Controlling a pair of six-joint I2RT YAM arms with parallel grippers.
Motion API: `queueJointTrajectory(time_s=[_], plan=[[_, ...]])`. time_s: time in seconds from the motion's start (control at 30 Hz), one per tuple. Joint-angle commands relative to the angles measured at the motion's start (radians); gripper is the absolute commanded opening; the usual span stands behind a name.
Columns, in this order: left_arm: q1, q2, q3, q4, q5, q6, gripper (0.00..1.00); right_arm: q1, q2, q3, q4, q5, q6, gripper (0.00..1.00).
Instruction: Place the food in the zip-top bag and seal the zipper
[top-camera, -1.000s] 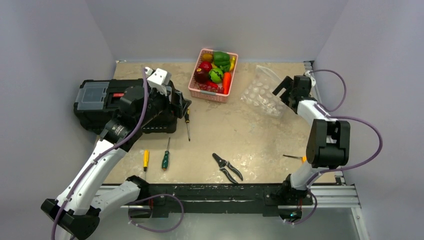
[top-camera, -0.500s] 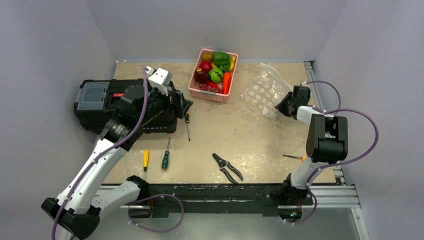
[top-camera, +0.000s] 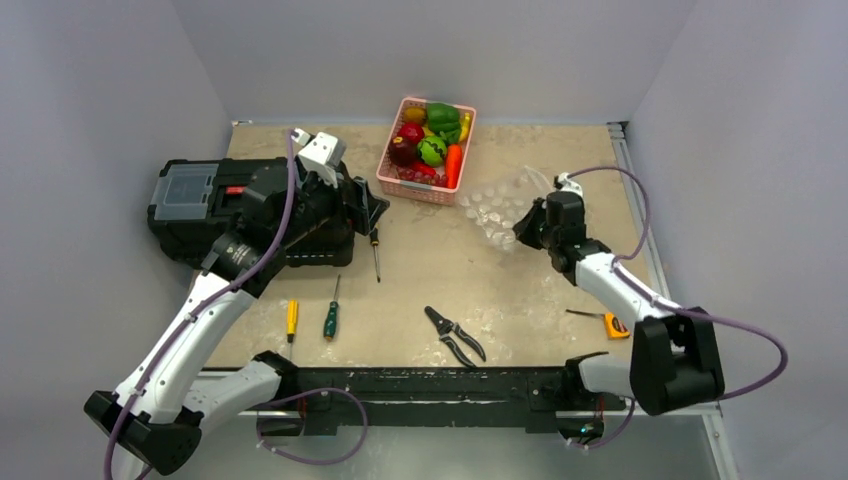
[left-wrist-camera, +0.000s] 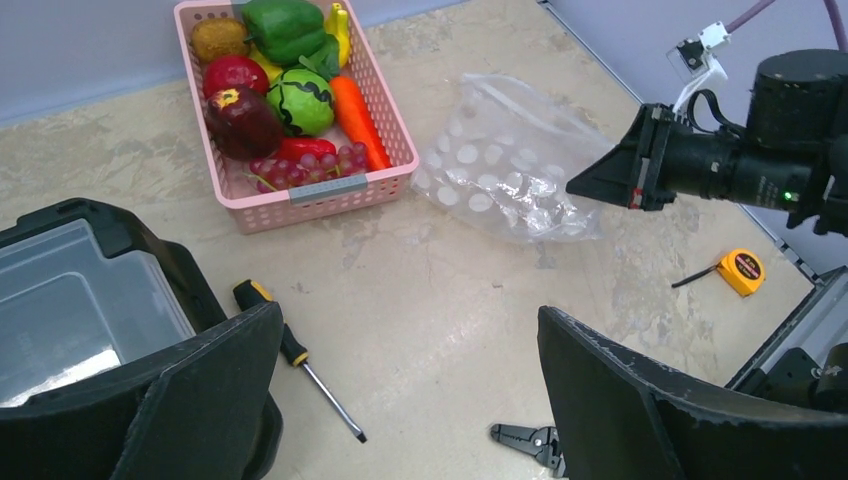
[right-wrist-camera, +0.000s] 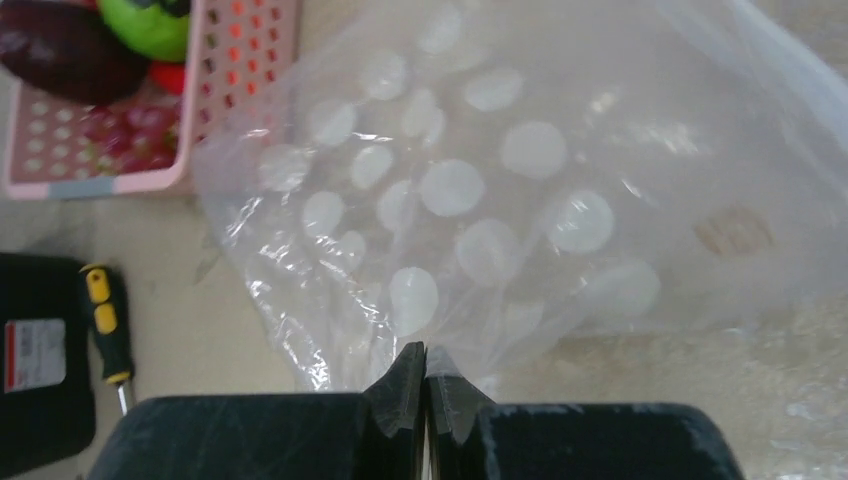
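One edge of the zip-top bag (right-wrist-camera: 520, 170) sits pinched in the right hand (right-wrist-camera: 426, 385).

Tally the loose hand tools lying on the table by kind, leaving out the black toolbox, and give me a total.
Screwdrivers: 3
Cutting pliers: 1
Tape measure: 1
Total: 5
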Motion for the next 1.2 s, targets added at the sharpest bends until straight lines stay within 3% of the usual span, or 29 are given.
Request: queueJointTrajectory(time_s=[0.0, 0.17, 0.3, 0.33, 0.43, 0.5, 0.7, 0.8, 0.97, 1.17], plan=[[-0.004, 0.005, 0.045, 0.003, 0.019, -0.025, 0.98, 0.131, -0.131, -0.06, -0.018, 0.042, -0.027, 0.0], [-0.003, 0.02, 0.05, -0.004, 0.028, -0.036, 0.98, 0.34, -0.221, -0.121, 0.009, 0.013, -0.007, 0.0], [-0.003, 0.036, 0.057, -0.014, 0.033, -0.044, 0.98, 0.502, -0.156, -0.12, 0.087, -0.063, 0.035, 0.0], [-0.003, 0.038, 0.059, -0.016, 0.035, -0.046, 0.98, 0.542, -0.121, -0.107, 0.105, -0.082, 0.044, 0.04], [-0.005, 0.046, 0.06, -0.019, 0.039, -0.049, 0.97, 0.624, -0.004, -0.052, 0.117, -0.127, 0.055, 0.38], [-0.004, 0.051, 0.063, -0.025, 0.034, -0.047, 0.97, 0.629, 0.032, -0.022, 0.095, -0.147, 0.052, 0.53], [-0.013, 0.061, 0.068, -0.036, 0.025, -0.039, 0.97, 0.622, -0.081, 0.026, -0.014, -0.101, -0.04, 0.72], [-0.014, 0.062, 0.072, -0.036, 0.03, -0.04, 0.97, 0.578, -0.156, 0.05, -0.086, -0.043, -0.086, 0.75], [-0.015, 0.069, 0.073, -0.038, 0.038, -0.042, 0.97, 0.369, -0.189, 0.038, -0.062, -0.122, -0.085, 0.76], [-0.016, 0.082, 0.073, -0.038, 0.043, -0.043, 0.97, 0.165, -0.077, 0.049, 0.11, -0.23, -0.086, 0.8]])
